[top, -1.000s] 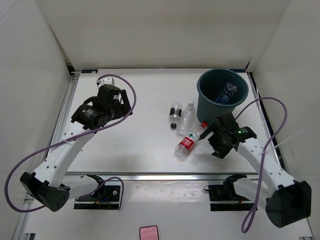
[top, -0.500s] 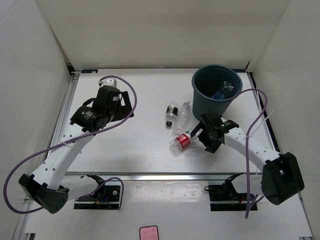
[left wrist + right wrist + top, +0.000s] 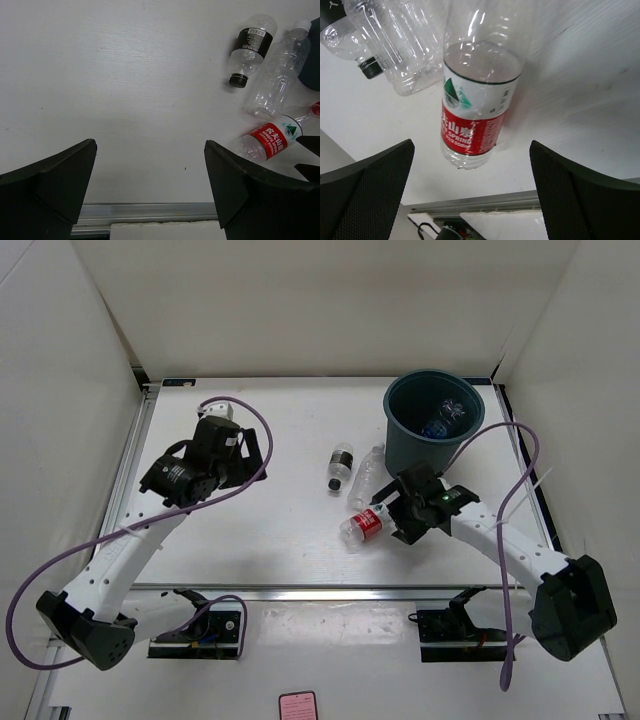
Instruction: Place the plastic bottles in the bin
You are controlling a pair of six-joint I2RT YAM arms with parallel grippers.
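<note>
The red-labelled bottle (image 3: 366,524) lies on the table (image 3: 270,530), right of centre in the top view, inside the wide-spread right hand (image 3: 471,150), and it looks light, thin and slippery, so the labelled middle seems the safest grip.

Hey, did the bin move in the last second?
Yes. The bin has slid a little to the left, widening the gap between its rim and the table's right rail, which it nearly met before.
</note>
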